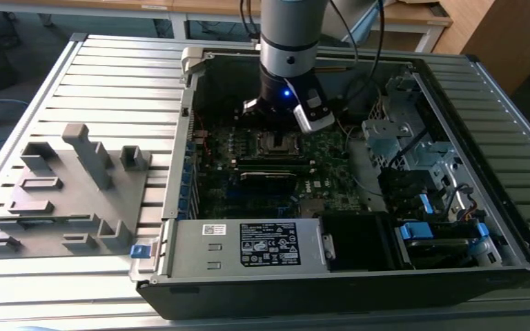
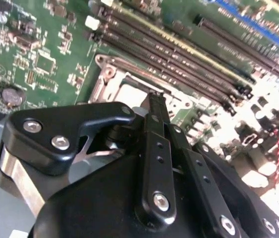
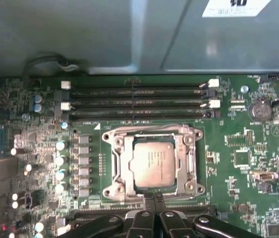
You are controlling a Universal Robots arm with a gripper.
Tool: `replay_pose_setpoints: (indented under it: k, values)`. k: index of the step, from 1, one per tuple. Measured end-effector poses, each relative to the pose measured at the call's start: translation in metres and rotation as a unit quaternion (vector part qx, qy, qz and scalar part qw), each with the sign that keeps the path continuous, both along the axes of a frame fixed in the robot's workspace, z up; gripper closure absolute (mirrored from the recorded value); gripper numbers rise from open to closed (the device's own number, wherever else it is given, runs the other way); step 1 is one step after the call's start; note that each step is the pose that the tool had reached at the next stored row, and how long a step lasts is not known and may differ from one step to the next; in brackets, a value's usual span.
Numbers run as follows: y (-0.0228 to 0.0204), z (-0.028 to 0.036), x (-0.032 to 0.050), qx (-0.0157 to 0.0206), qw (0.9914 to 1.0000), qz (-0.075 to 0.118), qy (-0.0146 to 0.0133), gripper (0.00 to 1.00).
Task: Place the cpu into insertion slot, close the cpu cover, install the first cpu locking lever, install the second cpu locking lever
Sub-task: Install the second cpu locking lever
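Observation:
The cpu (image 3: 153, 166), a dull silver square, lies in the insertion slot (image 3: 151, 163) on the green motherboard. The silvery cpu cover (image 3: 117, 163) lies flat around it, framing the chip. A thin wire lever (image 3: 149, 130) runs along the socket edge beside the long memory slots. My gripper (image 3: 153, 199) is shut with nothing between its black fingers, its tips at the opposite socket edge. In the second wrist view the fingertips (image 2: 155, 101) point down at the insertion slot (image 2: 124, 87). In the exterior view the gripper (image 1: 279, 117) hangs just behind the insertion slot (image 1: 279, 143).
The motherboard sits inside an open black computer case (image 1: 339, 276) on a slatted metal table (image 1: 108, 76). Long black memory slots (image 3: 137, 101) lie beside the socket. A labelled power supply (image 1: 246, 245) closes the front. A grey fixture block (image 1: 67, 193) stands at the exterior view's left.

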State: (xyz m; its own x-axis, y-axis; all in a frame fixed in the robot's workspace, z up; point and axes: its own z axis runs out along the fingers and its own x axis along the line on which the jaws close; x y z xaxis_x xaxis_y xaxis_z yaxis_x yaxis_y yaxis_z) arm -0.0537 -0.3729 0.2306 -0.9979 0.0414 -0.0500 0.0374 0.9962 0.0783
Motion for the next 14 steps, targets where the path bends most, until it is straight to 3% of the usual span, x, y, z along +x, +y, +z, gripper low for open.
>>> replay_pose_setpoints:
  k: [9, 14]
  values:
    - [0.0217, -0.0012, 0.0011, -0.0001, 1.0, 0.0, 0.0, 0.89]
    - [0.0251, -0.0024, 0.0043, -0.0005, 1.0, 0.0, 0.0, 0.89]
